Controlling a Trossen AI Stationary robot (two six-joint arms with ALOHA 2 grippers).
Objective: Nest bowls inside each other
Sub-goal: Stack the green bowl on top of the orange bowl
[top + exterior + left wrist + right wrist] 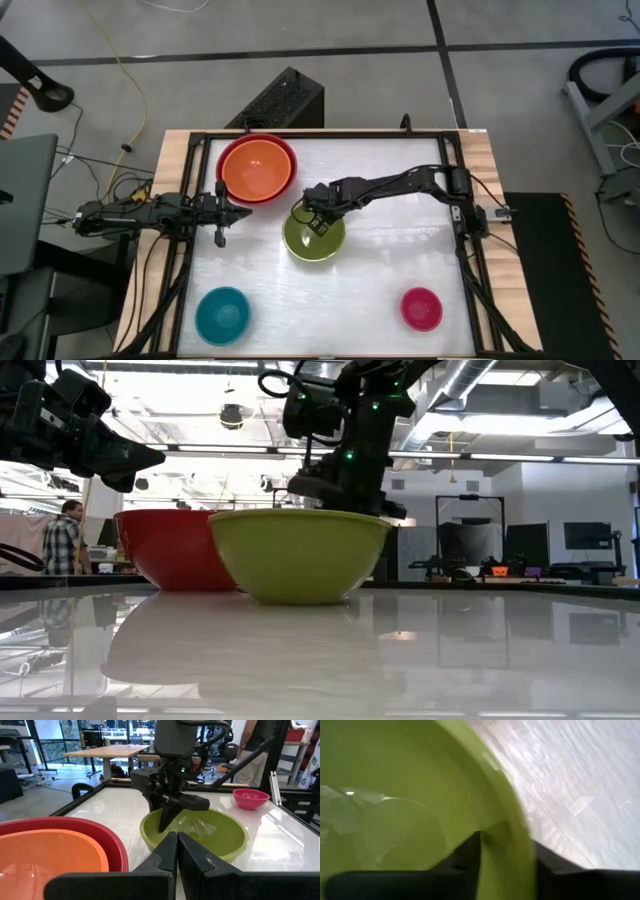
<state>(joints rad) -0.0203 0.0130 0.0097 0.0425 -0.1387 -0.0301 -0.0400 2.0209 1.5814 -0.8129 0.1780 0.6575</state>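
Note:
The lime green bowl (pixel 314 240) is held slightly tilted just above the middle of the table. My right gripper (pixel 318 222) comes down on the bowl's far rim and is shut on its wall. The orange bowl (pixel 257 170) sits nested inside the red bowl (pixel 228 160) at the far left. The teal bowl (pixel 222 313) stands near the front left and the pink bowl (pixel 421 308) near the front right. My left gripper (pixel 240 212) hovers shut at the left side, beside the red bowl, holding nothing. My right gripper has the lime green bowl's wall just below the far rim (pixel 512 845) between its two fingers, one finger (pixel 465 857) inside the bowl and one (pixel 552 865) outside. The fingers slant steeply down from above. The bowl's base (pixel 298 598) is just off the table, slightly tilted.
A dark frame (pixel 190 135) runs around the white table top. Bare table lies between the teal and pink bowls at the front, and to the right of the green bowl. A person (pixel 62 538) stands in the room behind the table.

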